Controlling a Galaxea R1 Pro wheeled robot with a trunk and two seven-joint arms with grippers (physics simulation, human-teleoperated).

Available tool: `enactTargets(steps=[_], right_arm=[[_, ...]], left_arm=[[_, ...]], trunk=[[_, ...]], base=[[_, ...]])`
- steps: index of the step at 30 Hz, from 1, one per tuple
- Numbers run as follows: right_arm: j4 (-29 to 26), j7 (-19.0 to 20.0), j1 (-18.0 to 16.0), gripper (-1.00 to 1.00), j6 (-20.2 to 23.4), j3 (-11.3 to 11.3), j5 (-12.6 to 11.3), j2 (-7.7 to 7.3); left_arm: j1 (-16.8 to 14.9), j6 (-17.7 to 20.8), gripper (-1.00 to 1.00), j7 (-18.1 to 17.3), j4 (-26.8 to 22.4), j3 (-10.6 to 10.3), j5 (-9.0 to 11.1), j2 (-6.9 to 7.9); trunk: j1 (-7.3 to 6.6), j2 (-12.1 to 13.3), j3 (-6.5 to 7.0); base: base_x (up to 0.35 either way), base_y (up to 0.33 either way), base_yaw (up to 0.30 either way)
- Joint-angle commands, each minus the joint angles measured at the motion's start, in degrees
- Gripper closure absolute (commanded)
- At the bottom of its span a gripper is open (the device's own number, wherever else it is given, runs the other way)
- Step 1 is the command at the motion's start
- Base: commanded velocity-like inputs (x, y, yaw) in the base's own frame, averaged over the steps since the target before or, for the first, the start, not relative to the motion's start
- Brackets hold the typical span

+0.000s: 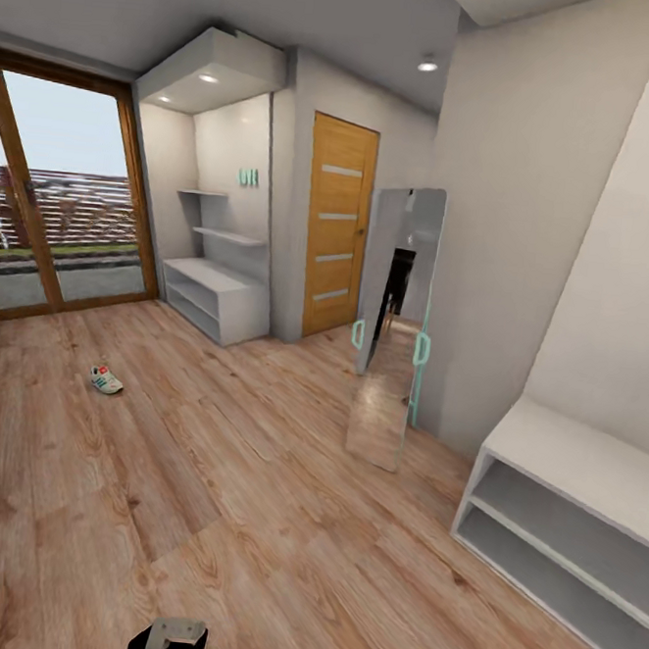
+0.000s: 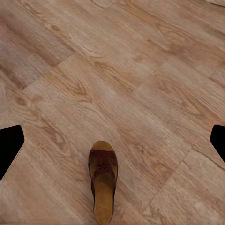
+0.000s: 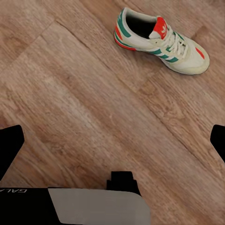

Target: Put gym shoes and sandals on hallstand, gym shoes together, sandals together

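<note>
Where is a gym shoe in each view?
Head: gym shoe far off on the floor, left of middle.
Left wrist: a sandal instead, on the planks.
Right wrist: gym shoe upright on the planks; possibly the other one.
Shared landmark: the wood floor.

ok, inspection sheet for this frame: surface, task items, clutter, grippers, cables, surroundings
Surface: wood-plank corridor floor.
Job's things: one gym shoe far left on floor; another gym shoe on floor under right wrist; one sandal upright on floor under left wrist. Hallstand by far wall, shelves bare.
Clutter: nothing seen.
Grippers: left gripper and right gripper open, holding nothing.
Cables: nothing seen.
Surroundings: mirror, wooden door, white bench, glass doors.
</note>
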Motion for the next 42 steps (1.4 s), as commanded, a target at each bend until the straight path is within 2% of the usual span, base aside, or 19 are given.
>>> enactTargets(steps=[1,7,15,18,20,21,23,25,27,28,29,31,33,36,42], right_arm=[[-0.04,-0.04,0.0,-1.0,-0.03,0.01,0.02,-0.01],[-0.04,-0.02,0.0,-1.0,-0.03,0.0,0.02,-0.01],[-0.24,-0.11,0.0,-1.0,0.19,-0.01,0.07,-0.05],[-3.02,-0.12,-0.05,-1.0,0.49,-0.01,0.09,-0.02],[-7.35,-0.16,-0.13,-1.0,0.68,-0.01,0.1,-0.02],[-10.69,-0.17,-0.2,-1.0,0.94,-0.01,0.05,-0.01],[-15.98,-0.18,-0.32,-1.0,2.61,-0.01,-0.04,0.02],[-21.16,-0.19,-0.57,-1.0,6.85,-0.01,-0.13,0.05],[-27.23,-0.2,-1.39,-1.0,15.39,-0.01,-0.23,0.07],[-28.53,-0.2,-1.73,-1.0,17.61,-0.01,-0.25,0.07],[-32.66,-0.19,-3.62,-1.0,25.16,-0.01,-0.32,0.08],[-34.82,-0.16,-4.85,-1.0,28.52,-0.01,-0.37,0.05],[-37.27,-0.13,-5.62,-1.0,30.63,-0.14,-0.4,0.02],[-39.83,-0.08,-6.04,-1.0,31.84,-0.08,-0.42,-0.02],[-41.56,-0.02,-6.15,-1.0,32.23,0.12,-0.42,-0.08]], left_arm=[[-0.05,-0.19,-1.0,-0.01,0.07,-0.02,-0.09,-0.02],[-0.05,-0.19,-1.0,-0.01,-0.01,-0.04,-0.07,-0.02],[-0.22,0.05,-1.0,-0.01,-0.62,0.05,-0.15,-0.02],[-2.28,1.0,-1.0,0.02,-2.56,0.08,-0.21,-0.02],[-5.3,3.42,-1.0,0.0,-4.42,0.08,-0.24,-0.02],[-7.43,5.9,-1.0,-0.02,-5.43,0.08,-0.25,-0.02],[-10.59,9.92,-1.0,-0.09,-6.61,0.07,-0.22,-0.04],[-13.67,12.85,-1.0,-0.18,-7.88,0.04,-0.15,-0.07],[-17.09,14.96,-1.0,-0.67,-10.21,0.03,0.04,-0.17],[-17.76,15.37,-1.0,-0.85,-10.88,0.02,0.09,-0.28],[-19.45,17.55,-1.0,-1.29,-14.13,0.0,0.07,-1.24],[-20.02,19.97,-1.0,-1.39,-16.78,-0.11,-0.07,-1.77],[-20.37,22.52,-1.0,-1.5,-18.83,-0.19,-0.15,-2.09],[-20.57,24.2,-1.0,-1.57,-19.94,-0.98,-0.16,-2.31],[-20.54,24.63,-1.0,-1.67,-20.05,-1.96,0.06,-2.32]], trunk=[[0.01,-0.03,-0.06],[0.01,-0.03,-0.06],[0.01,-0.03,-0.06],[0.01,-0.03,-0.06],[0.01,-0.03,-0.06],[0.01,-0.03,-0.06],[0.01,-0.03,-0.06],[0.01,-0.03,-0.06],[0.01,-0.03,-0.06],[0.01,-0.03,-0.06],[0.01,-0.03,-0.06],[0.01,-0.03,-0.06],[0.01,-0.03,-0.06],[0.01,-0.03,-0.06],[0.01,-0.03,-0.06]], base=[[0.027,0.019,0.297],[0.019,0.017,0.261],[0.102,0.122,0.044],[0.015,0.017,0.004],[0.006,0.007,0.002],[0.004,0.004,0.001],[0.002,0.002,0.001],[0.001,0.001,0.0],[0.0,0.0,0.0],[0.0,0.0,0.0],[0.0,0.0,0.0],[0.0,0.0,0.0],[0.0,0.0,0.0],[0.0,0.0,0.0],[0.0,0.0,0.0]])
